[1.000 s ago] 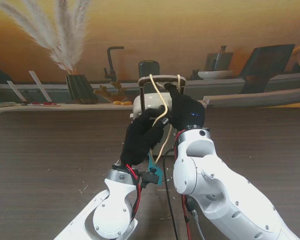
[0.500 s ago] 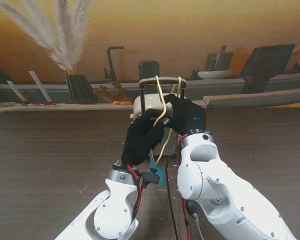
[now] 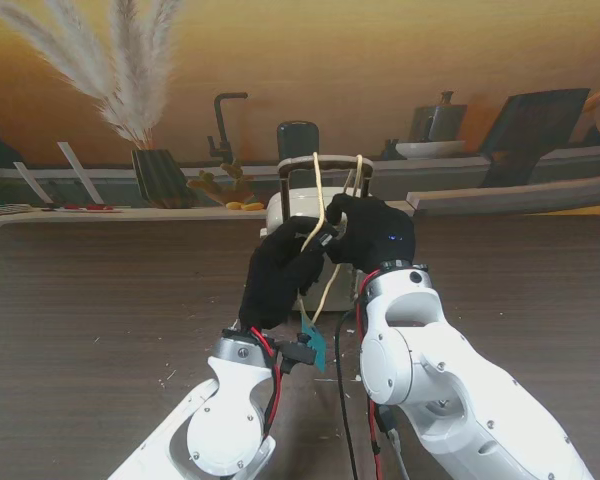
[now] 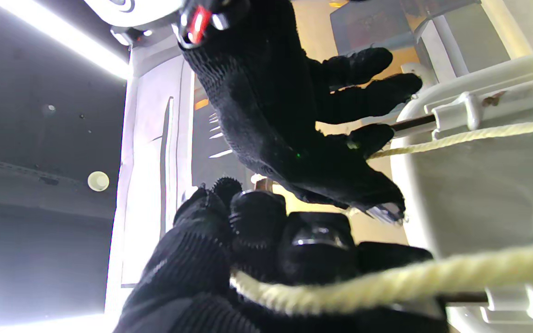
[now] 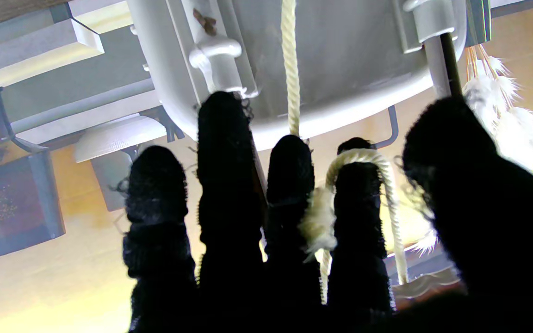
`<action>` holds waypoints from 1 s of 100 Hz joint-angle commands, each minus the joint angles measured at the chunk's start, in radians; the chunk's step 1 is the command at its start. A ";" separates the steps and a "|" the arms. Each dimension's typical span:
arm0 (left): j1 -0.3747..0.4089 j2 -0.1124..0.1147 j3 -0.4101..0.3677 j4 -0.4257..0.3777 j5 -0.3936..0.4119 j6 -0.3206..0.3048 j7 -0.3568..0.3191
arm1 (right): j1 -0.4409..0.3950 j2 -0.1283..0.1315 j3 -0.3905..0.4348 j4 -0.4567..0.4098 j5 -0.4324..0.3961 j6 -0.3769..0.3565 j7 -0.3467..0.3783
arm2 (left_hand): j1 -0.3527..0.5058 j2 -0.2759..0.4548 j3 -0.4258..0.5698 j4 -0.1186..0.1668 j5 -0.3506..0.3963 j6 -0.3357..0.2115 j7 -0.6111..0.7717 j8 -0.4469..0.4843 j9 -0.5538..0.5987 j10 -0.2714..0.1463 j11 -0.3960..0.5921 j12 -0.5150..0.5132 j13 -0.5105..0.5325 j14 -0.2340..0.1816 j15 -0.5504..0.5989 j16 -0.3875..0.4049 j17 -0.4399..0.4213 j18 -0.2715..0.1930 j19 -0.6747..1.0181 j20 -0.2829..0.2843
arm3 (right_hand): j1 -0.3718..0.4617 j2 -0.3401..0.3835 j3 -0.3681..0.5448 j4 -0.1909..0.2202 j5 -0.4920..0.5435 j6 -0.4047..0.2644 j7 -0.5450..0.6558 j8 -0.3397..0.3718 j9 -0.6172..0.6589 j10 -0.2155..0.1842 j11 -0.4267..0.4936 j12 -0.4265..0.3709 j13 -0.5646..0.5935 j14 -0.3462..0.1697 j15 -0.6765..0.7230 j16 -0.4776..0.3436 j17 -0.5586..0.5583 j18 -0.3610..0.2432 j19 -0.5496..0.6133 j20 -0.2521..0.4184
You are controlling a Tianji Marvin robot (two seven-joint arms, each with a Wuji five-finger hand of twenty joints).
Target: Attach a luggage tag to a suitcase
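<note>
A small white suitcase [image 3: 292,208] stands upright at the table's middle, its dark handle frame [image 3: 325,160] raised. A cream cord [image 3: 319,190] runs over the handle and hangs down between my hands to the teal luggage tag [image 3: 313,346] by my left wrist. My left hand [image 3: 280,275] is shut on the cord [image 4: 387,277] just in front of the suitcase [image 4: 479,185]. My right hand [image 3: 375,230] touches the left's fingertips; the cord [image 5: 361,157] loops over one finger [image 5: 356,222], its frayed end pinched between two fingers. The suitcase shell [image 5: 340,60] is close ahead.
A dark vase [image 3: 160,175] with pampas grass stands at the back left. A shelf with a tap, a dark chair back [image 3: 297,136] and a bowl [image 3: 430,148] runs behind the table. Black and red cables [image 3: 340,400] trail between my forearms.
My right hand has barely moved and still touches the left hand. The cord's top has slid right along the handle.
</note>
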 commanded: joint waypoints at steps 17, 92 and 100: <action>0.001 -0.002 -0.013 -0.001 0.016 0.032 -0.001 | -0.039 0.004 0.014 -0.021 -0.019 -0.042 -0.022 | 0.011 0.006 -0.021 0.013 -0.002 -0.048 -0.007 -0.015 -0.024 0.014 -0.019 0.001 -0.048 0.039 -0.031 0.003 -0.049 -0.009 0.193 -0.020 | 0.092 -0.041 0.063 -0.030 0.102 -0.093 0.218 0.092 -0.009 -0.013 0.019 0.019 0.002 -0.015 -0.019 -0.015 0.013 -0.008 -0.014 -0.016; 0.090 0.038 -0.073 -0.019 0.260 0.243 0.023 | -0.122 0.013 0.053 -0.079 -0.032 -0.139 -0.031 | -0.361 0.023 0.009 0.061 -0.212 0.078 -0.517 -0.148 -0.859 0.114 -0.736 -0.430 -0.980 0.101 -1.042 -0.124 -1.104 -0.004 -0.959 0.162 | 0.113 0.054 0.055 -0.019 0.074 -0.014 0.224 0.132 -0.022 0.018 -0.052 -0.008 -0.010 0.003 -0.054 -0.021 -0.007 -0.001 -0.036 -0.016; 0.102 0.029 -0.084 -0.010 0.304 0.247 0.103 | -0.124 0.013 0.055 -0.078 -0.031 -0.141 -0.033 | -0.336 0.022 0.018 0.059 -0.174 0.089 -0.523 -0.163 -0.822 0.119 -0.717 -0.429 -0.949 0.105 -1.023 -0.111 -1.081 0.008 -0.952 0.179 | 0.112 0.057 0.053 -0.019 0.071 -0.014 0.226 0.136 -0.023 0.018 -0.051 -0.008 -0.010 0.003 -0.054 -0.021 -0.007 0.000 -0.037 -0.015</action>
